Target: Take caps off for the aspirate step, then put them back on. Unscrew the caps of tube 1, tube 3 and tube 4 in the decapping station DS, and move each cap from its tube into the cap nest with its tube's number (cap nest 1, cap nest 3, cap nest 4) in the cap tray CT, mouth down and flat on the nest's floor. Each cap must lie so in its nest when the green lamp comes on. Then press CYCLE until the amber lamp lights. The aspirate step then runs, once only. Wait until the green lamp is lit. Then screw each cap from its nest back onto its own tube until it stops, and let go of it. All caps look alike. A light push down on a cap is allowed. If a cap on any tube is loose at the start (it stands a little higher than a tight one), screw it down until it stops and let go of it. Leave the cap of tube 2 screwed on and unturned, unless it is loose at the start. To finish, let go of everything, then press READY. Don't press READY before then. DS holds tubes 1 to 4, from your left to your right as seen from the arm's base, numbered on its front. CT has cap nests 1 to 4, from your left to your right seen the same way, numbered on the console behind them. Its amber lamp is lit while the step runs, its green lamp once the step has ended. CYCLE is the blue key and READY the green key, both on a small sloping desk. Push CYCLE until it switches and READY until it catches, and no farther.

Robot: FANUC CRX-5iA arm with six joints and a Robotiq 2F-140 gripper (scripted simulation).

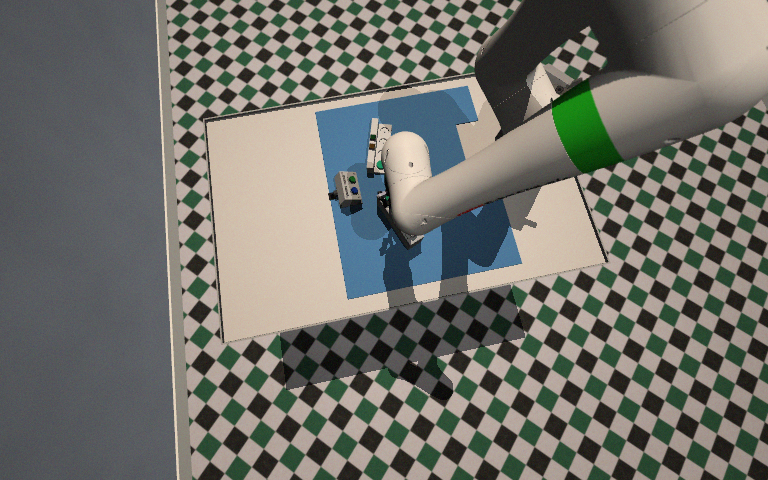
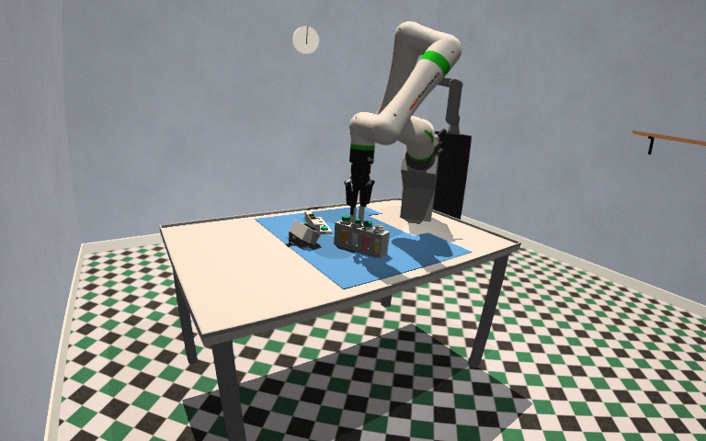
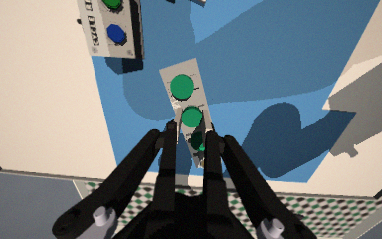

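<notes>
The decapping station (image 2: 361, 239) stands on the blue mat, mostly hidden by my arm in the overhead view (image 1: 399, 226). My gripper (image 3: 192, 116) points straight down over it (image 2: 358, 214) and is shut on the green cap of tube 3 (image 3: 191, 117), which sits on its tube. The cap of tube 4 (image 3: 182, 86) is next to it toward the key desk, and also shows in the side view (image 2: 344, 217). The cap of tube 2 (image 3: 197, 140) lies in shadow behind the fingers. Tube 1 (image 2: 380, 229) looks uncapped. One green cap (image 2: 324, 227) lies in an end nest of the cap tray (image 2: 316, 220).
The sloping desk (image 3: 111, 27) with the blue key (image 3: 115, 33) and green key (image 1: 352, 179) stands just beyond the tube 4 end of the station. The cap tray with its console (image 1: 376, 141) lies behind the desk. The arm's base stands at the table's far edge (image 2: 416, 197).
</notes>
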